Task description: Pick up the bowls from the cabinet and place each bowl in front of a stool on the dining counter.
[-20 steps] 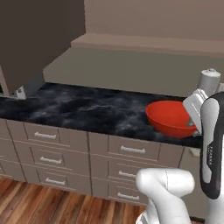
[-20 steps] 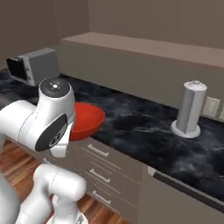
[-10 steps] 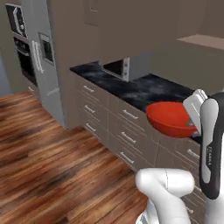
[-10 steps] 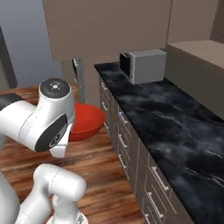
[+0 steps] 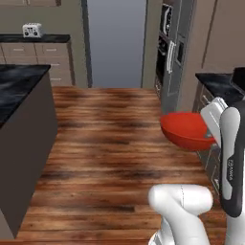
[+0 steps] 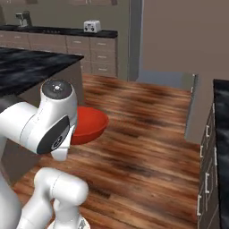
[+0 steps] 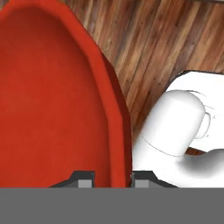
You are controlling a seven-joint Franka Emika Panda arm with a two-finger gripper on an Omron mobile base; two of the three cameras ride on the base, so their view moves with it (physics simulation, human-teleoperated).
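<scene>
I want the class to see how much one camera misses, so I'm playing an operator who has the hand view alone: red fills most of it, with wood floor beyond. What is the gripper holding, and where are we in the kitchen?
Observer: It is a red bowl, carried upright in the air over the wooden floor, as the left base view shows.
Operator: Is the dining counter near?
Observer: Yes, its black marble-veined top lies to the left in the right base view, beyond the arm.
Operator: Anything else in the room?
Observer: A toaster stands on the far counter against the back wall.
Operator: How is the bowl gripped?
Observer: The gripper is shut on its rim, one finger on either side.
</scene>
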